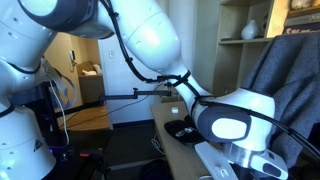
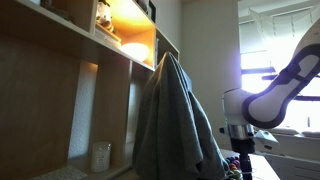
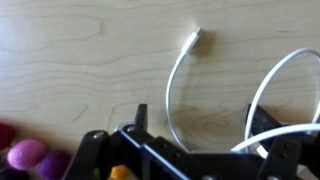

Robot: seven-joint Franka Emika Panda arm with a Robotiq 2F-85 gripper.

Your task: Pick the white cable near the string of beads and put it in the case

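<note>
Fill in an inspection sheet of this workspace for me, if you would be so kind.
Surface: pale wooden tabletop, bare wood around the cable.
Job's things: thin white looped cable lies loose on the wood, plug end flat, not held. The black rounded oval case sits on the table by the arm; lid position unclear.
Clutter: round pink and red beads at the lower left of the wrist view.
Grippers: claw open above the cable, holding nothing.
Cables: black hose runs along the white robot arm.
Surroundings: large grey cloth hangs draped, next to lit wooden shelves and a bright window.
</note>
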